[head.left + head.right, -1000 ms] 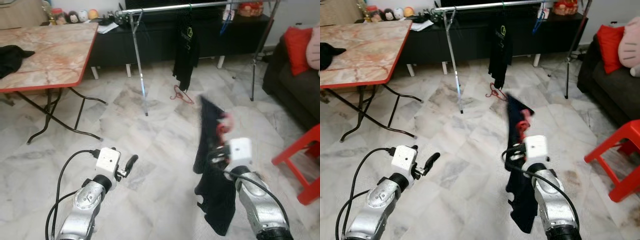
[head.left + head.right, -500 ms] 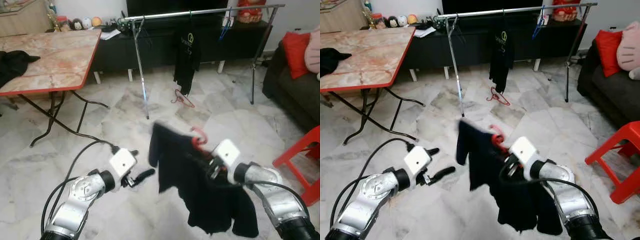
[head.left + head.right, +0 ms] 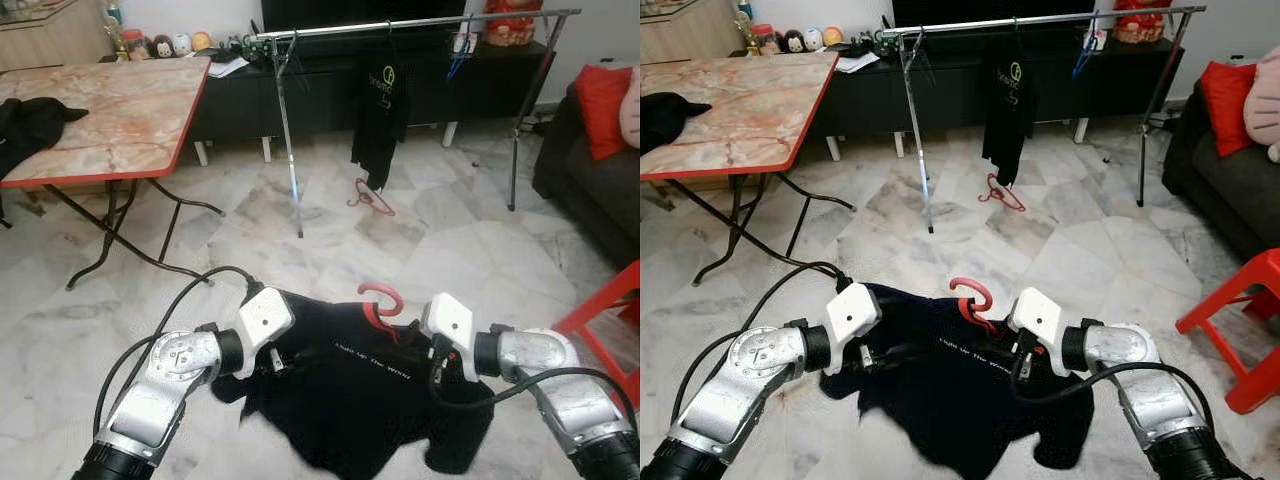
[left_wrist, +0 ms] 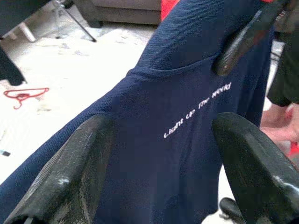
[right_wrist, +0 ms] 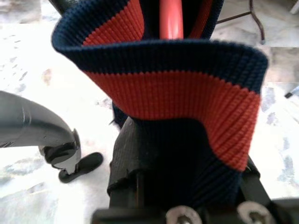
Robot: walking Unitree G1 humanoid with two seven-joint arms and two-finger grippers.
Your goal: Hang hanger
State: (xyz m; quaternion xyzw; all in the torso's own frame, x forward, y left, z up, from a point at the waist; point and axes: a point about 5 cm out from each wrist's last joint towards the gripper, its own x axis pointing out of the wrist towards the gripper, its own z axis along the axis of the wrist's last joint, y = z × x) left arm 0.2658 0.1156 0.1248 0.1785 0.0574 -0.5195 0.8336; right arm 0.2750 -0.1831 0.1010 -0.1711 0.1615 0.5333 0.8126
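A dark navy T-shirt point(image 3: 365, 390) on a red hanger point(image 3: 380, 303) is spread out wide between the robot's 2 arms, low in front of it and above the marble floor point(image 3: 250, 250). White lettering runs across the shirt's chest. The hanger's red hook stands up out of the collar, between the 2 wrists.

The right hand point(image 3: 1025, 362) is at the collar, just beside the hook. In the right wrist view the ribbed navy-and-red collar point(image 5: 187, 93) bulges up right in front of the camera with the red hanger neck rising from it, and the hand is clamped on the hanger and collar there. The left hand point(image 4: 159, 154) is at the shirt's other shoulder. In the left wrist view its 2 black fingers point(image 4: 70, 172) stand apart with the navy cloth lying between them; whether they pinch the cloth cannot be told.

Ahead stands a metal clothes rail point(image 3: 420, 20) with a black garment point(image 3: 378, 120) hanging from it and a second red hanger point(image 3: 368, 195) lying on the floor beneath. To the robot's left is a red-edged marble worktop point(image 3: 110, 110) carrying a black cloth point(image 3: 25, 125). To its right are a dark sofa point(image 3: 590, 180) with a red cushion point(image 3: 603, 105) and a red stool point(image 3: 605, 310).
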